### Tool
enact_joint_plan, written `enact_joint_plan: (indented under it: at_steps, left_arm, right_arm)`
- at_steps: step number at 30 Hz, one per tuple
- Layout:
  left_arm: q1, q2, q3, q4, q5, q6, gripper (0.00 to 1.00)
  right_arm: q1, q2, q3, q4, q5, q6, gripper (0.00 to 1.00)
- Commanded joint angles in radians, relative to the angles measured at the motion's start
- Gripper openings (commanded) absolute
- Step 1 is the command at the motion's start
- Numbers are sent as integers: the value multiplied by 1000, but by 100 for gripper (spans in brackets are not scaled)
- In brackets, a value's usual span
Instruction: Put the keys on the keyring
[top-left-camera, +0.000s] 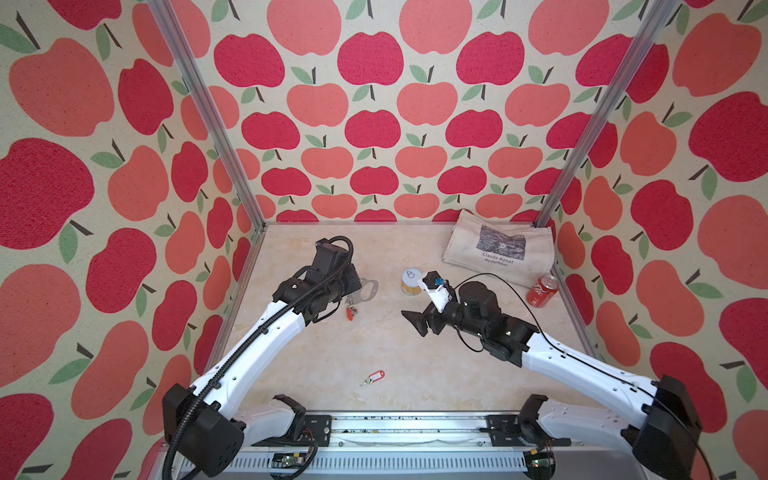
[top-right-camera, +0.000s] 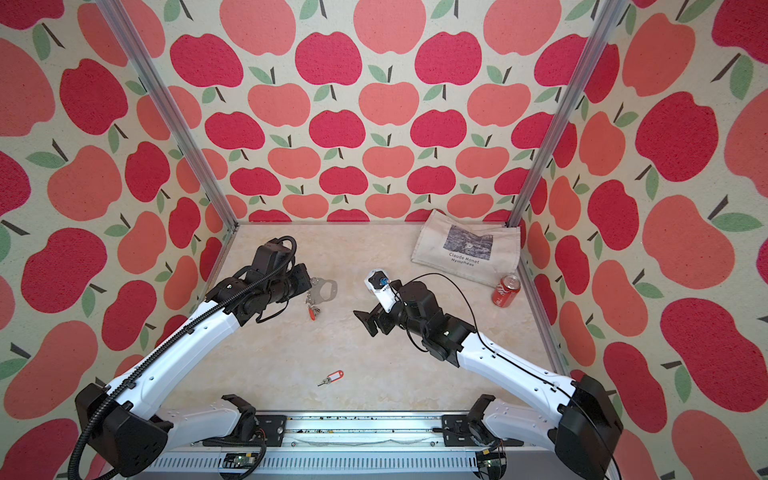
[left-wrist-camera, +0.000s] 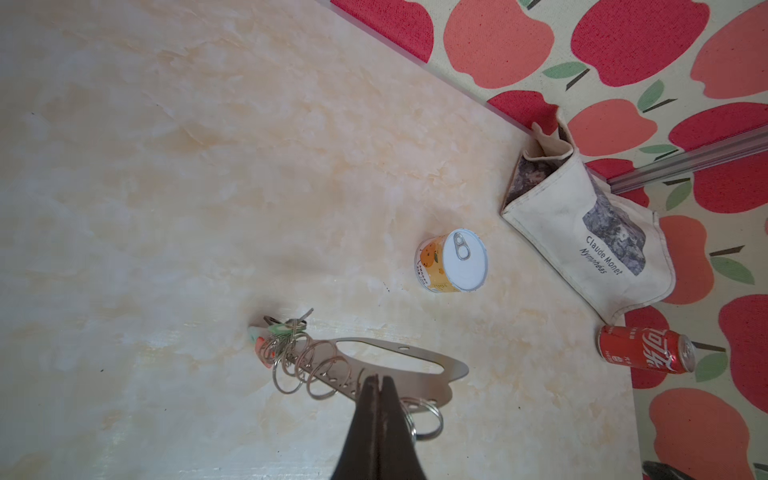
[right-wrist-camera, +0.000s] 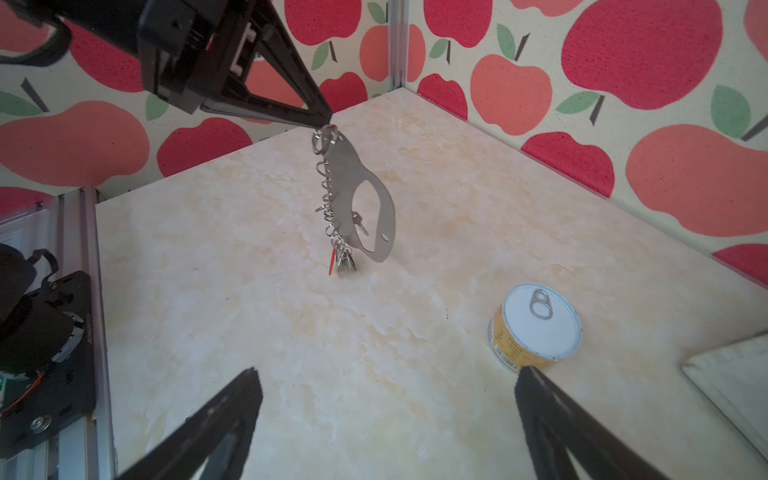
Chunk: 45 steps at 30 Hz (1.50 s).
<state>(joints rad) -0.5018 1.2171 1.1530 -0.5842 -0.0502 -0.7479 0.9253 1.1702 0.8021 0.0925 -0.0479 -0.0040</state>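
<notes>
Two hands show. The left hand (right-wrist-camera: 325, 121) is clamped on one end of the keyring (right-wrist-camera: 345, 166), fingers pressed together on its ringed edge. It holds the plate hanging end-down over the left-middle of the table (top-left-camera: 332, 353). A bunch of keys (right-wrist-camera: 343, 257), red and green tags among them, dangles from the lower end close to the table; whether they touch it I cannot tell. One more key (top-left-camera: 372, 377), with a red tag, lies loose near the front edge, well apart from both hands. The right hand (top-left-camera: 412, 323) hangs empty over mid-table, fingers wide apart, near a tin (top-left-camera: 410, 282).
</notes>
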Motion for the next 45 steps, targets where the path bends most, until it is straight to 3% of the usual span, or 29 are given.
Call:
enact_joint_plan:
  at_steps: [1, 7, 18, 25, 33, 37, 45]
  left_arm:
    - [-16, -20, 9, 79, 30, -26, 0]
    - [-27, -76, -40, 135, 63, -25, 0]
    - [-45, -125, -62, 153, 152, -25, 0]
    - [-56, -125, -99, 181, 191, -53, 0]
    - [-63, -123, -133, 225, 198, -87, 0]
    - [-54, -125, -137, 219, 173, -96, 0]
    - [-47, -126, -134, 225, 173, -108, 0]
  right_arm:
    - [23, 73, 64, 140, -32, -77, 99]
    - [24, 242, 169, 186, -24, -76, 99]
    - [-3, 427, 290, 262, 152, -8, 99]
    - [-73, 417, 299, 252, 200, 74, 99]
    - [-94, 383, 311, 188, 112, 86, 99]
    - [-94, 261, 233, 152, 78, 78, 99]
    - [21, 77, 142, 55, -37, 98, 97]
